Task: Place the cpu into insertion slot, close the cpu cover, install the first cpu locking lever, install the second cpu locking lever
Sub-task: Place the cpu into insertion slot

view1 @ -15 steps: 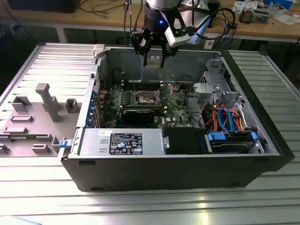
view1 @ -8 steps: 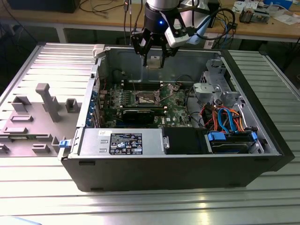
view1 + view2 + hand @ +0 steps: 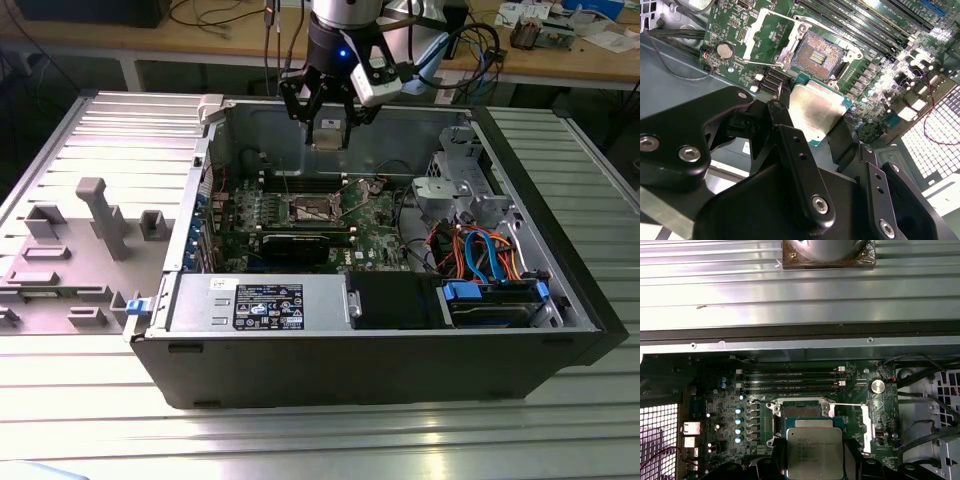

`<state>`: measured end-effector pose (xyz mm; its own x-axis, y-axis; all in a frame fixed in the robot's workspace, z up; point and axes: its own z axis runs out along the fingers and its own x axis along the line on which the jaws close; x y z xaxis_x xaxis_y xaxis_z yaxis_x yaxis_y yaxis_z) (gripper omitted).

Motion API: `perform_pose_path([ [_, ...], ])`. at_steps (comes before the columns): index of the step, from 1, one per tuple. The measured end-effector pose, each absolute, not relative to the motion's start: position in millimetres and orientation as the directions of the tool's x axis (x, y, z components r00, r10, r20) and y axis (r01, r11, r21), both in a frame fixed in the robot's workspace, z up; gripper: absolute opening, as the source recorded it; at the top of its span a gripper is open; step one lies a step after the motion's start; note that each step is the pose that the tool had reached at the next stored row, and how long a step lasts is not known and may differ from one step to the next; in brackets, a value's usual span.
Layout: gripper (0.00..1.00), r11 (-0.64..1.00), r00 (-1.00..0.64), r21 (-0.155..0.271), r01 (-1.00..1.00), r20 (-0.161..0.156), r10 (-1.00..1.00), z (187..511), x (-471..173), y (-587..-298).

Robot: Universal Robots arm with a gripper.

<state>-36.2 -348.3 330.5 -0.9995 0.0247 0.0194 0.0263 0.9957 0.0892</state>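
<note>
Black two-fingered gripper (image 3: 814, 120), clamped on the small flat silver-topped square cpu (image 3: 820, 107), hovers above the dark silver-rimmed insertion slot (image 3: 819, 55) mid-board on the green circuit board (image 3: 725, 27); best to square the corners first and lower it flat.

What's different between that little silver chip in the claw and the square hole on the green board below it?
The cpu has a plain dull silver top; the insertion slot is dark inside with a silver rim. The cpu hangs in the claw above the green board; the insertion slot sits fixed in it, empty. Both are square.
</note>
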Motion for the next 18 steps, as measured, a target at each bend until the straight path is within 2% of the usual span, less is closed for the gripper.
perform_pose_path([
  [18,0.55,0.996,-1.0,0.089,0.026,0.019,0.025,327.3,-36.2,-348.3],
])
